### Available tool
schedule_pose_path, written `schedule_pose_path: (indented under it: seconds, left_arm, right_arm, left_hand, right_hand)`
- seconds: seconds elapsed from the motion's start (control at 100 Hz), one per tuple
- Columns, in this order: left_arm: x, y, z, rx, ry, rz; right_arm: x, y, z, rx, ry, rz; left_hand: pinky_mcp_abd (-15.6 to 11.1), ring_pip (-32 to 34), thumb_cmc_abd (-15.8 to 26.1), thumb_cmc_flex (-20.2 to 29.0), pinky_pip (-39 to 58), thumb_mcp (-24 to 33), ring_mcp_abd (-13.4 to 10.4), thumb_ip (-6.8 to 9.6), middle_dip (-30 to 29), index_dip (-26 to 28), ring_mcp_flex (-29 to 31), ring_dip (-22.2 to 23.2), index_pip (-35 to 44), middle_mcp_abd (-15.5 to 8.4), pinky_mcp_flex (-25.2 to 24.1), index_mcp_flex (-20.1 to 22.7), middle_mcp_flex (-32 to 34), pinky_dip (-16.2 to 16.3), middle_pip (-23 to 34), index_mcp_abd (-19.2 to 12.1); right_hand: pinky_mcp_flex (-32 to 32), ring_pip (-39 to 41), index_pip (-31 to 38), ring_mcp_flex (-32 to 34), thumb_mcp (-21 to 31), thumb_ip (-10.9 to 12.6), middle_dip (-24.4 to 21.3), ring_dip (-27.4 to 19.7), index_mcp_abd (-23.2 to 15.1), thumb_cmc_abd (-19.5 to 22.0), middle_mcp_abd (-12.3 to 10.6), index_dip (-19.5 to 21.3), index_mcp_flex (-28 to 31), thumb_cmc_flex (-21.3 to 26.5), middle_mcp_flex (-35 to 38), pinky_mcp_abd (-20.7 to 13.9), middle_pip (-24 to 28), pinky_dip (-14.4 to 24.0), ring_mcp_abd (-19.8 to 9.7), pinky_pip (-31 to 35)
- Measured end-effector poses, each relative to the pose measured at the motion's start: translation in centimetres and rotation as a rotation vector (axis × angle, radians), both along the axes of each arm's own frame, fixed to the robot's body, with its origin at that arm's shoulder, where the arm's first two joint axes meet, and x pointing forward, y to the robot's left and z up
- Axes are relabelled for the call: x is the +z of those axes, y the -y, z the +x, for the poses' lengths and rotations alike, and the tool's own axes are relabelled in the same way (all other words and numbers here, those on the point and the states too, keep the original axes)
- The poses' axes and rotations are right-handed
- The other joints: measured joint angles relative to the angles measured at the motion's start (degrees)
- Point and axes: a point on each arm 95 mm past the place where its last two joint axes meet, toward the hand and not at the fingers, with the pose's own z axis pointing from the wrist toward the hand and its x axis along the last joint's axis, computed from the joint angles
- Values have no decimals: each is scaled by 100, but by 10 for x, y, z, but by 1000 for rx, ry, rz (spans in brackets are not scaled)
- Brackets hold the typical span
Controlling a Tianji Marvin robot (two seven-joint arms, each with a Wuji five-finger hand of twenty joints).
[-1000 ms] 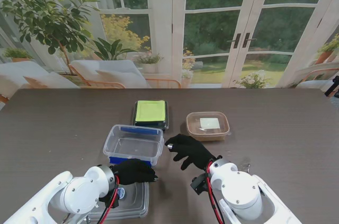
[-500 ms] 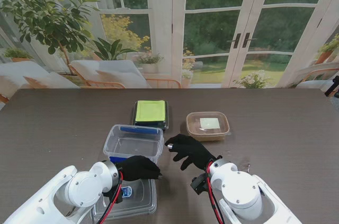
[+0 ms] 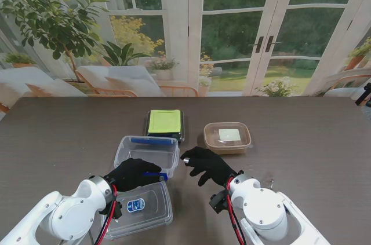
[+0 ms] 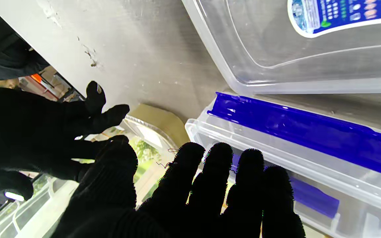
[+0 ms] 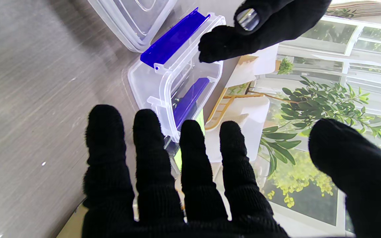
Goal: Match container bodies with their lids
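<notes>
The clear box (image 3: 146, 155) and its lid (image 3: 139, 209) look like glossy see-through plastic, the box's latches (image 4: 306, 130) a shiny opaque blue. Both hands' fingers (image 4: 210, 178) wear matt black knit cloth, and the surface (image 3: 301, 158) shows a dull brown, wood-like grain.

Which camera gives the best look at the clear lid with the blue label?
The stand view: the whole lid lies flat nearest me. The left wrist view shows only one edge and part of the label; the right wrist view just a corner.
</notes>
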Motion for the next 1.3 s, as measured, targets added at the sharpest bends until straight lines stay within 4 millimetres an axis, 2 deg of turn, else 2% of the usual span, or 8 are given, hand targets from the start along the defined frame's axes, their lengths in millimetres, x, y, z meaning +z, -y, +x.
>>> schedule_pose_path:
  seconds: [0.25, 0.44, 0.61, 0.75, 0.86, 1.02, 1.14, 1.3]
  left_arm:
    - [11, -13, -24, 64, 7, 0]
    - [19, -20, -48, 104, -27, -24]
    - [26, -27, -70, 167, -12, -32]
    - [30, -37, -89, 237, 63, 92]
    - [28, -45, -103, 316, 86, 138]
    - [18, -55, -116, 393, 72, 217]
    - [10, -61, -119, 420, 52, 255]
    - [-2, -72, -121, 461, 9, 339]
  right_arm:
    - [-2, -1, -4, 21, -2, 4]
    - [-5, -2, -8, 42, -6, 2]
    - [-5, -3, -13, 59, -5, -2]
    - [-6, -3, -17, 84, 33, -53]
    - [-8, -3, -20, 103, 62, -92]
    - [-10, -6, -24, 131, 91, -135]
    - [-14, -9, -25, 160, 109, -179]
    - [-19, -15, -23, 190, 124, -230]
  left_hand:
    - [24, -1, 0, 0, -10, 0, 87, 0, 0, 87, 56, -1, 105, 29, 78, 180, 141, 0, 2, 5]
    - [333, 230, 0, 51, 296, 0, 367, 0, 55, 143, 492, 80, 290, 126, 364, 510, 616, 106, 151, 12]
    - [677, 598, 0, 51, 716, 0, 632, 0, 247, 226, 782, 363, 366, 222, 553, 721, 920, 334, 276, 18]
    - [1059, 1540, 0, 54, 1527, 0, 878, 0, 791, 298, 1124, 1105, 430, 320, 788, 802, 1214, 988, 625, 81]
    - [1244, 2554, 0, 110, 2230, 49, 940, 0, 1666, 328, 1287, 1908, 454, 343, 1018, 809, 1428, 1628, 1140, 140]
    - [1335, 3893, -10, 171, 2810, 442, 943, 0, 3160, 331, 1543, 2934, 456, 339, 1431, 810, 1441, 2715, 2118, 211]
    - [1338, 4706, -12, 171, 3128, 639, 844, 0, 4073, 319, 1695, 3435, 456, 260, 1667, 806, 1397, 3314, 2956, 219]
    - [1245, 5418, -14, 171, 3461, 772, 585, 0, 4724, 286, 1980, 3725, 433, 131, 2018, 790, 1344, 3696, 3798, 219]
  right_hand:
    - [0, 0, 0, 0, 0, 0, 0, 0, 1, 0, 0, 0, 0, 0, 22, 0, 0, 0, 0, 0]
    - [0, 0, 0, 0, 0, 0, -2, 0, 3, 0, 0, 0, 2, 0, 81, 0, 0, 0, 0, 0]
    - [0, 0, -3, 31, 0, 0, -3, 0, 3, 0, 0, 0, 62, 0, 114, 0, 0, 0, 0, 0]
    - [0, 443, -66, 288, 0, 0, -4, 173, 4, 0, 4, 0, 229, 0, 474, 0, -54, 0, 34, 128]
    - [0, 1121, -100, 666, 70, 0, 96, 522, -1, 1, 84, 0, 506, 0, 881, 0, 181, 4, 94, 554]
    - [4, 2270, -172, 1273, 400, 0, 557, 1060, -27, 4, 152, -18, 800, 154, 1367, 60, 581, 377, 128, 1350]
    - [101, 3125, -222, 1655, 634, 0, 958, 1423, -42, 65, 162, -25, 940, 181, 1622, 154, 972, 661, 82, 1980]
    - [145, 4069, -224, 2173, 778, 0, 1600, 1820, -68, 65, 164, -40, 1101, 239, 1973, 272, 1571, 983, -27, 2690]
